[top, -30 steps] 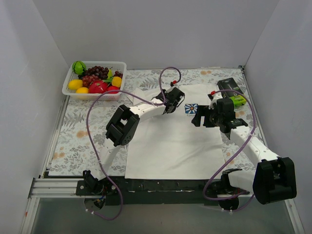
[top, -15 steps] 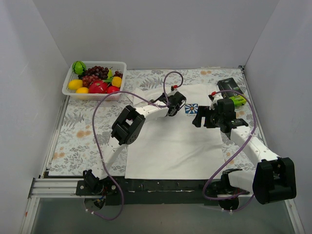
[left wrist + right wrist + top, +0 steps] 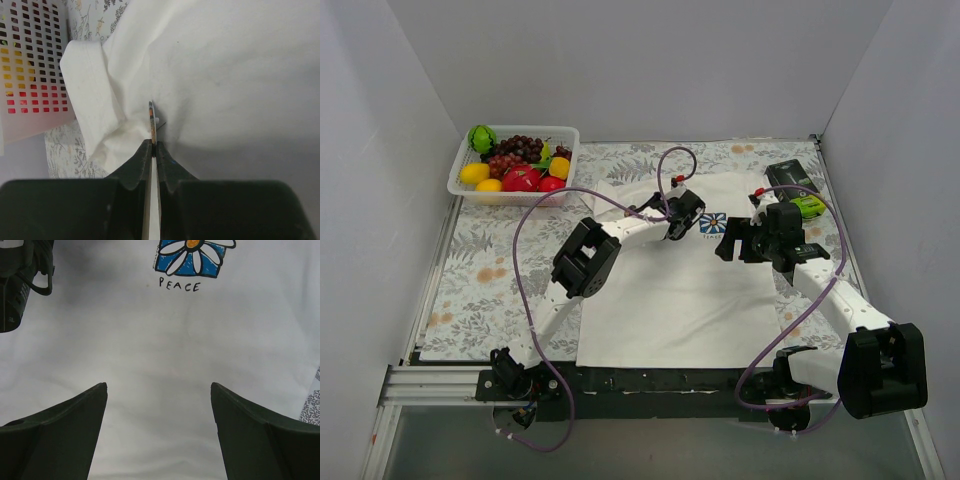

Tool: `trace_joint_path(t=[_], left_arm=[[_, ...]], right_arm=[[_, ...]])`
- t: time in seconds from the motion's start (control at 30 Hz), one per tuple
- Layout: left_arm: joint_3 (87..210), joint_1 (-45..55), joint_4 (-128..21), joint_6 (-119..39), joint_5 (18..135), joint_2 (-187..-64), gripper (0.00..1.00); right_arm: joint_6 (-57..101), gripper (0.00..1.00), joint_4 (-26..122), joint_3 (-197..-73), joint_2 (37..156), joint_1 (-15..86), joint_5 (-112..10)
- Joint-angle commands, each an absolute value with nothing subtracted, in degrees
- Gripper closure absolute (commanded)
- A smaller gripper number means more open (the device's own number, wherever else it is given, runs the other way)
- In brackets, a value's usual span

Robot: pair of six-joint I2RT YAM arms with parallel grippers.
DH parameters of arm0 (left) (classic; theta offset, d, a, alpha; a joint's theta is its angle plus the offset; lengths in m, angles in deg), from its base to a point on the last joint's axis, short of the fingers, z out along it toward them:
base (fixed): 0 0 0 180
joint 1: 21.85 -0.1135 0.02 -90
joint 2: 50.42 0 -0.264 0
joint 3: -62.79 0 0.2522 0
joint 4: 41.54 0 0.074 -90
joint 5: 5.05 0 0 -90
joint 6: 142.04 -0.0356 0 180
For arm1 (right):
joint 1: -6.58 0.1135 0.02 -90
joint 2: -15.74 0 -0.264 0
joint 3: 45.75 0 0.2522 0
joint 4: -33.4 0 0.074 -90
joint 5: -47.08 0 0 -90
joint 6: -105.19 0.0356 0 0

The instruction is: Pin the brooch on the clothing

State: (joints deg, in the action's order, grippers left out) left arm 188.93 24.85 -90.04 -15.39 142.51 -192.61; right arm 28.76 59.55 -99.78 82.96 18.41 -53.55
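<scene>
A fruit basket (image 3: pixel 510 197) sits far left on the floral tablecloth (image 3: pixel 470 290), perhaps a green toy (image 3: pixel 808 206) far right.

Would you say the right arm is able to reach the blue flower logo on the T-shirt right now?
Probably yes: the open right gripper hangs over bare T-shirt, the logo just ahead of it with nothing between; the left gripper, shut on the brooch, sits aside.

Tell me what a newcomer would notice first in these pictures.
The white T-shirt spread mid-table stands out, with its blue flower logo on the chest. At the far left corner, a white basket of bright fruit draws the eye. Up close, the left gripper pinches the brooch edge-on over the shirt, while the right gripper hangs open above the cloth.
</scene>
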Motion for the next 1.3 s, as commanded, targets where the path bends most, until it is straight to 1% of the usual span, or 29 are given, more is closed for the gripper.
trace_joint_path(t=[0.0, 0.33, 0.57, 0.87, 1.27], left_arm=[[190.5, 26.1, -91.4, -11.8, 137.3, -192.7, 1.00], [193.2, 26.8, -91.3, -12.1, 135.3, -190.7, 1.00], [192.3, 26.8, -90.2, -10.4, 129.4, -187.6, 1.00], [188.4, 26.7, -84.8, -7.8, 124.9, -180.7, 1.00], [180.1, 25.0, -79.1, -4.4, 118.4, -172.6, 1.00]], right_arm=[[29.1, 0.09, 58.9, -98.8, 82.4, 18.0, -54.0], [29.1, 0.09, 58.5, -98.6, 83.1, 18.0, -54.3], [29.3, 0.09, 58.0, -98.3, 83.6, 18.0, -54.8], [29.3, 0.09, 57.5, -97.7, 83.8, 18.0, -55.4], [29.3, 0.10, 56.9, -97.6, 84.7, 18.0, -56.8]])
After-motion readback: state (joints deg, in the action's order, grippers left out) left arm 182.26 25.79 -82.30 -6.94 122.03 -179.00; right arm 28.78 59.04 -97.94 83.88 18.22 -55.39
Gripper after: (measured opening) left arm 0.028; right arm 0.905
